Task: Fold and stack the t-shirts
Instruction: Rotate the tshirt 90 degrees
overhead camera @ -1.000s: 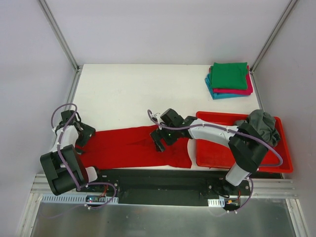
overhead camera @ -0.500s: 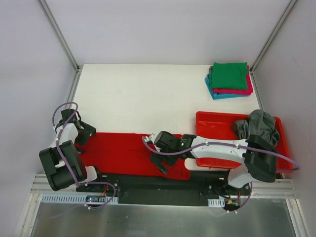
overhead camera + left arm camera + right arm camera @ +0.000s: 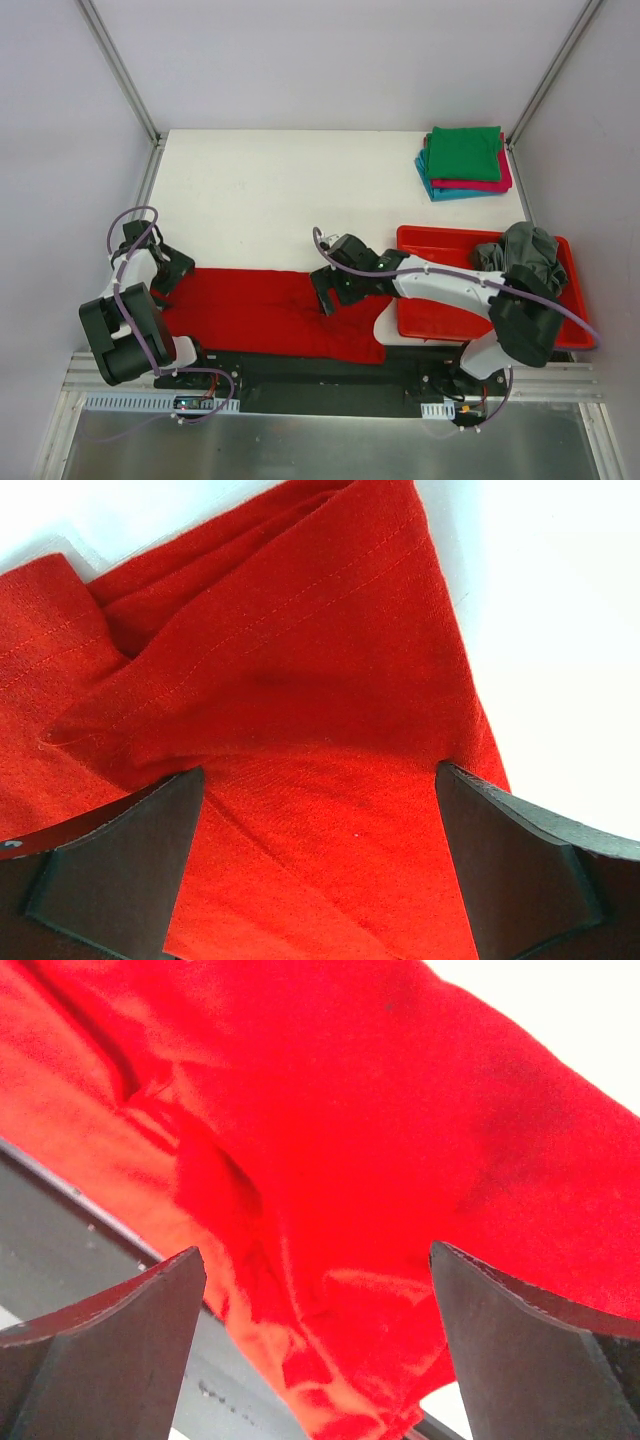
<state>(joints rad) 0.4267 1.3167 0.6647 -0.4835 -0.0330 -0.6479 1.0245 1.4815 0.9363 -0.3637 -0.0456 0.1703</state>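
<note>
1. Roughly placed: the red t-shirt lies in a long strip along the near edge of the desk. Its left end is under the left hand and its right part is under the right hand.
2. Both hands are released, jaws wide, poised over the cloth and holding nothing.
3. Handling, as a judgement: light, limp thin knit that will sag and crease. It is neither slippery nor fragile. Best hold is a pinch at a hem or corner through all the layers, both ends lifted together.
4. Left wrist view shows what the top view cannot: a double-stitched hem, a diagonal tuck, and bare desk just beside.
5. Right wrist view shows wrinkles, and cloth drooping past the desk edge over a dark rail.
6. Only the top view gives the folded stack — green over magenta over teal — at the far right, and the dark grey shirt heaped in the red tray.
</note>
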